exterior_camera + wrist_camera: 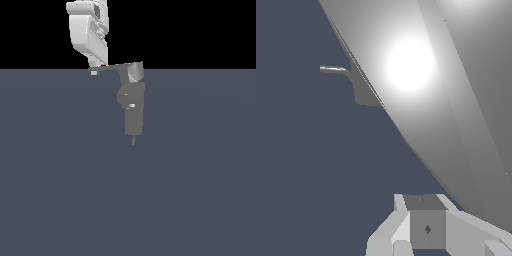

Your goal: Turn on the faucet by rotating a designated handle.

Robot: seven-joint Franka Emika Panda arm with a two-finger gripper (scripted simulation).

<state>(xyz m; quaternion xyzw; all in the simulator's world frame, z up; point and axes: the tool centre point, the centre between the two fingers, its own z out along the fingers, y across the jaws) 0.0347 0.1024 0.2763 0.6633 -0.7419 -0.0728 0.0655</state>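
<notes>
While the thin flat grey tapering handle [114, 67] projects from the square top block toward the exterior view's left, it lies roughly level, and nothing in the frames shows whether it has turned at all.

Item 1, small matte grey blocky faucet [132, 102]: stands upright near the far edge of the dark blue-grey floor [60, 190], upper centre of the exterior view, with a rounded bulge at mid-height and a thin pin at the bottom.

Item 2, handle: its pointed tip reaches the fingertips of the white glossy robot gripper [94, 70]. In the wrist view a large pale grey slanted surface [446, 100], probably the lever seen very close, fills most of the frame.

Item 3, gripper: hangs from above at the handle's tip, touching or just beside it. Whether the jaws are spread or closed cannot be told; only one finger block [426, 225] shows clearly.

Progress, as a judgement: approach and contact look complete; the rotation itself appears to be left, a sideways sweep of the lever about the faucet's top.
</notes>
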